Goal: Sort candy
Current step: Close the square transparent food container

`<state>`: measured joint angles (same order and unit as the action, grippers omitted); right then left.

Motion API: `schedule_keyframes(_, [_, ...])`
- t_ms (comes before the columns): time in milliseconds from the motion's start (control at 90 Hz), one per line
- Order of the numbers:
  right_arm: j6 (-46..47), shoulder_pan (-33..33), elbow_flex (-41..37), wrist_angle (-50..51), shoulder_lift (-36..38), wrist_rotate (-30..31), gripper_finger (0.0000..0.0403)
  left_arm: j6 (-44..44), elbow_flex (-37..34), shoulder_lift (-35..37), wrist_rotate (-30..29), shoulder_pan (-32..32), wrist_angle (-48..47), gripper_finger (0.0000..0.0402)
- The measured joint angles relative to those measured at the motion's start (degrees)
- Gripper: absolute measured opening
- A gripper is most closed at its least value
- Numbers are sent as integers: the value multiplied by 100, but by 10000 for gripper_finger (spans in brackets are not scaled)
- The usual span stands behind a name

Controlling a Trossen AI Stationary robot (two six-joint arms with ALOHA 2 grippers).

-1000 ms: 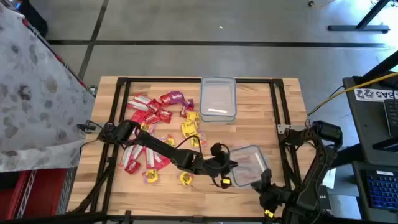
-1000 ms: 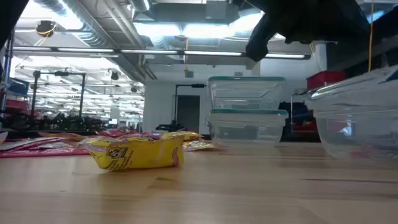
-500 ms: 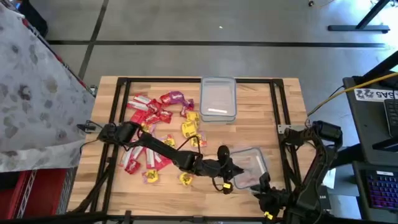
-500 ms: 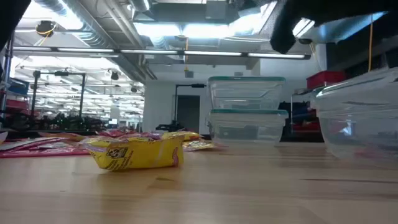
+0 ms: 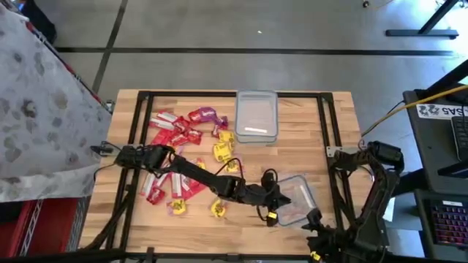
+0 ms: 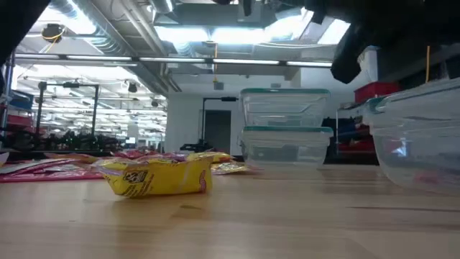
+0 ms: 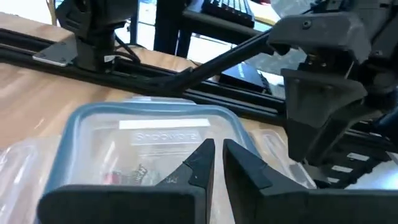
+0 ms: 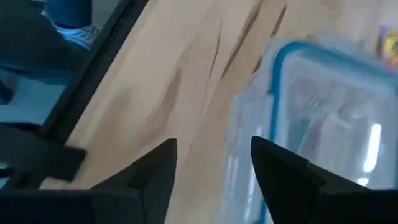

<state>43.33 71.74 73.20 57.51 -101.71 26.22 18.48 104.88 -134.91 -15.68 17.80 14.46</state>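
The candy (image 5: pixel 183 146) lies scattered over the table's left half: mostly red packets, some yellow, a purple one at the far side. One yellow packet (image 6: pixel 154 176) lies nearest the front. A clear tub with a blue rim (image 5: pixel 296 197) stands near the front right, with a red packet (image 7: pixel 118 178) inside it. My left gripper (image 7: pixel 217 163) hovers over the tub's left side (image 5: pixel 276 203). Its fingers are slightly apart and I see nothing between the tips. My right gripper (image 8: pixel 214 165) stands open just beyond the tub's near right corner (image 5: pixel 313 218).
Another clear tub (image 5: pixel 256 117) stands at the far middle of the table; the low view shows two stacked there (image 6: pixel 286 137). A black frame rail (image 5: pixel 325 139) runs along the table's right side. Bare wood lies between the candy and the near tub.
My left gripper has travelled toward the table's right edge, from beside the near tub to above its left side. My right gripper has drawn back a little toward the table's near edge.
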Motion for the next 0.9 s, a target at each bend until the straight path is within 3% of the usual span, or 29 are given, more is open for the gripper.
schedule_keyframes(333, [2085,442,-589,276,9,-335,193,-90,0,-24,711,-142,61,17])
schedule_keyframes(589, [2020,213,-939,310,7,47,193,-65,7,-149,869,-170,96,17])
schedule_keyframes(900, [1123,-106,-870,199,-2,389,193,343,24,-114,852,-169,-1203,17])
